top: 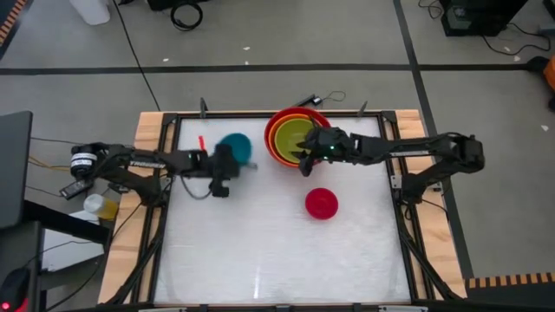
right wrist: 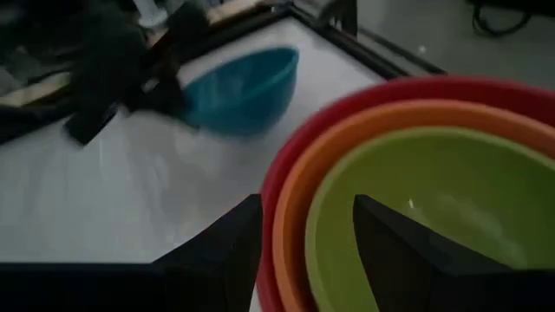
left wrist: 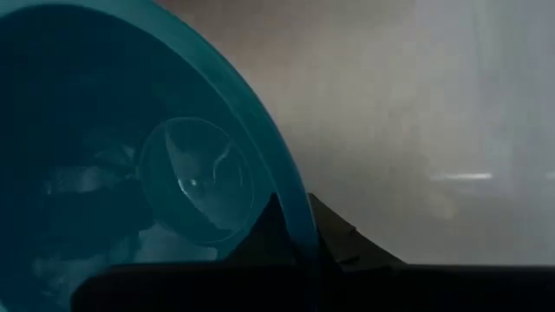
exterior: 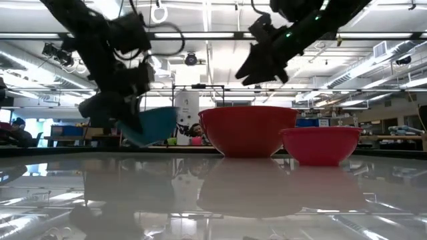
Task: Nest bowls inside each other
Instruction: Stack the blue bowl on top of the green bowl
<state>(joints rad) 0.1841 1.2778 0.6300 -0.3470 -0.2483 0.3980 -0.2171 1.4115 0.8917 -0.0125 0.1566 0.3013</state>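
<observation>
A teal bowl hangs tilted above the table's far left part, with my left gripper shut on its rim. A stack of three bowls stands at the far middle: green inside orange inside a big red one. A small red bowl sits on its base nearer the table's middle. My right gripper hovers open above the stack's near rim, touching nothing. My left gripper pinches the teal bowl's rim, one finger inside the bowl and the other outside. The fingers slant down from the table's left side. The bowl is lifted clear of the table and tilted.
A dark metal frame with wooden side rails borders the white tabletop. A small red strip is on my left arm. A cable lies on the far edge. The near half of the table holds nothing.
</observation>
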